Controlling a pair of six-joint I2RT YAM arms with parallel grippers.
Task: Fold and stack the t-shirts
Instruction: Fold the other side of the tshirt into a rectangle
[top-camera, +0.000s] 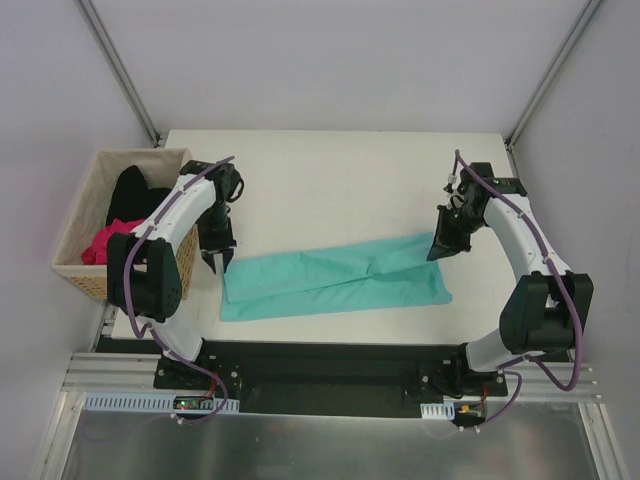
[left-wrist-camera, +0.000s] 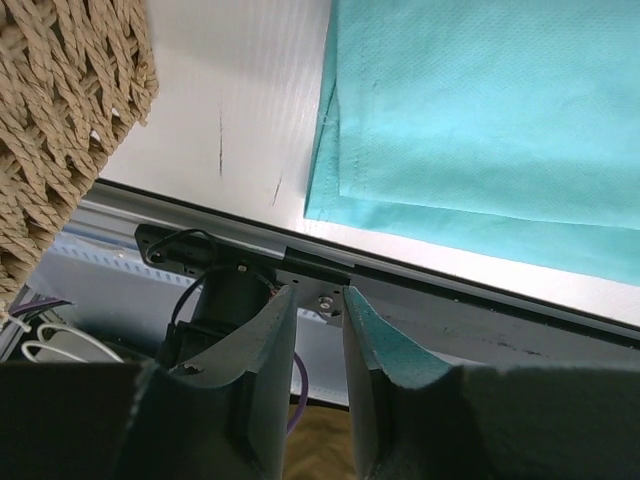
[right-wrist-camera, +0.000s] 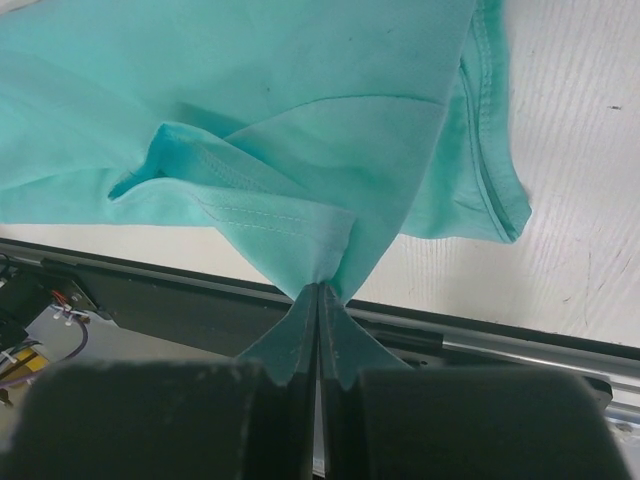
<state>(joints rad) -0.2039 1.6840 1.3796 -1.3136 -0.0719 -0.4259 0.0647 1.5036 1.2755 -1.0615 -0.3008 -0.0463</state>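
1. At the left edge of the tabletop (top-camera: 330, 170), the wicker basket (top-camera: 70, 268) is sitting with the black t-shirt (top-camera: 128, 195) and the pink t-shirt (top-camera: 103, 246) bunched inside it. Neither one is folded yet.
2. Your left hand (top-camera: 218, 264) is hanging between the basket and the left end of the teal t-shirt (top-camera: 330, 285). Its fingers (left-wrist-camera: 265, 340) are standing apart with nothing between them, so that end of the cloth is lying free.
3. The teal t-shirt is lying as a long folded strip along the near edge of the tabletop. It is running from near your left hand past the middle, with its lower hem close to that edge.
4. Your right hand (top-camera: 441, 250) is pinching a loose flap at the right end of the strip. Its fingers are pressing together on a small bunch of cloth, which is tenting up from the tabletop toward them.
5. Here is what you are risking:
   - With only one end held, any pull from the right hand is likely dragging the whole strip instead of folding it. The layers would then be sliding apart.
   - The pinch is taking in very little cloth, so a quick lift may be tugging it loose.
   - The strip is lying so close to the near edge that a sideways drag could be spilling the hem over it.
   - The left hand is working just beside the basket, so a wide swing could be knocking it.
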